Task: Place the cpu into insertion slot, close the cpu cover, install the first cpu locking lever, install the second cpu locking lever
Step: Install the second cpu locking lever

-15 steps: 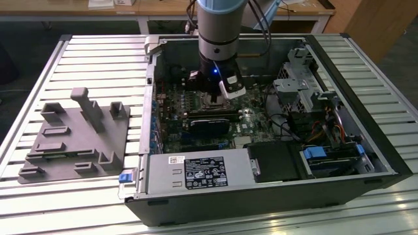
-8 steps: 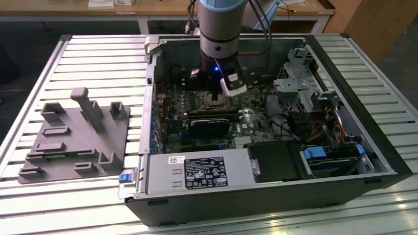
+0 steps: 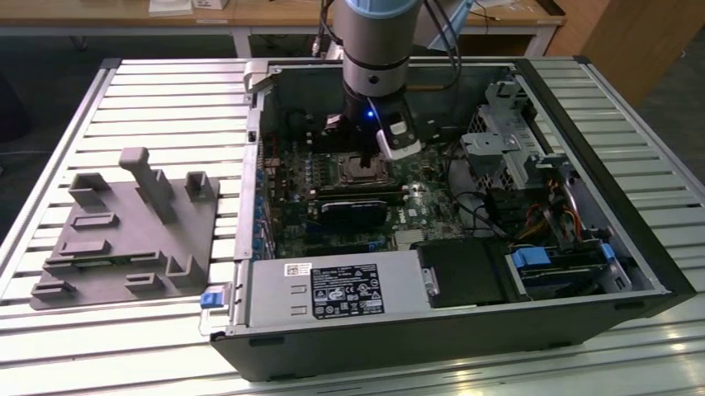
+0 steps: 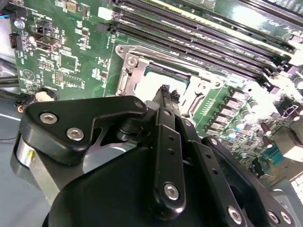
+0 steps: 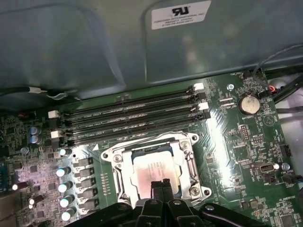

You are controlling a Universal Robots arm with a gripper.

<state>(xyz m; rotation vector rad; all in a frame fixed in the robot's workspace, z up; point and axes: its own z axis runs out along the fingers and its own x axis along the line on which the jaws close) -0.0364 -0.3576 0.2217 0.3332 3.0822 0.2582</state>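
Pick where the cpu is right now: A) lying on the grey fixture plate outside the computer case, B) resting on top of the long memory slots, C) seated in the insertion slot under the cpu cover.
C: in the first wrist view the cpu shows its silver face through the window of the cpu cover, seated in the insertion slot, with the gripper right at its edge.

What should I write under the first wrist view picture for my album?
Gripper hangs over the cpu, seated in its insertion slot beside long memory slots.
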